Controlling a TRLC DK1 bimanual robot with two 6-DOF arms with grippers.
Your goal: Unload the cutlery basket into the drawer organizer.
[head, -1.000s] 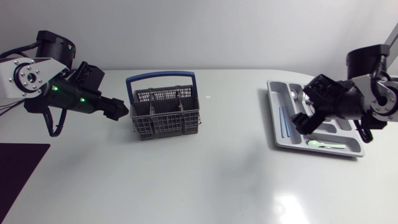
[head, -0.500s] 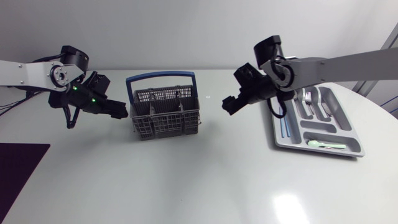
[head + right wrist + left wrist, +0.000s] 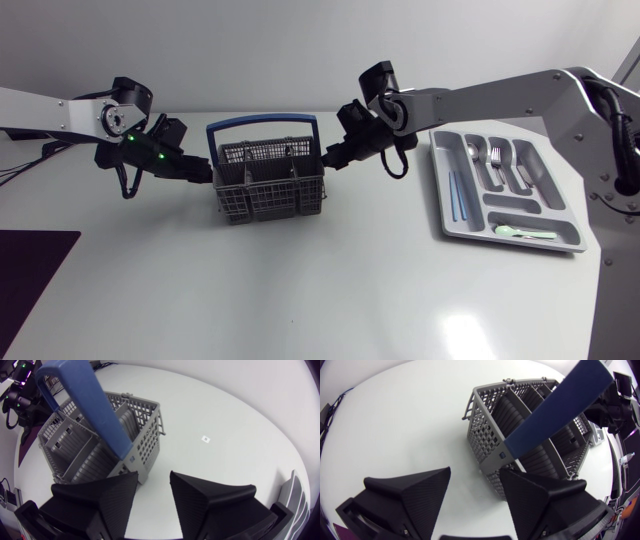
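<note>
In the head view, the grey cutlery basket [image 3: 268, 185] is standing upright on the white counter [image 3: 330, 290], toward my left side. The drawer organizer [image 3: 441, 190] is lying well apart from it on my right. It is already holding metal cutlery [image 3: 497, 157] in its far compartments and a pale green spoon [image 3: 525, 233] in the near long one. My left gripper [image 3: 203, 174] is sitting just beside the basket's left end, my right gripper [image 3: 336, 160] just beside its right end.

In the left wrist view, my fingers are standing wide apart and holding nothing. A lower corner of the basket is lying just ahead of one of them, and the blue handle [image 3: 555, 405] is arching over the compartments. The ones I can see look bare.

In the right wrist view, my fingers are parted by a narrower gap, also empty, with the basket's mesh end wall just ahead.

I am judging the risks from here. With a gripper at each end, an uneven nudge could slide or tip the light basket. A fingertip could snag in the mesh. The upright handle is crowding any reach inside, and if the compartments really are bare, closing in there would grab nothing.
</note>
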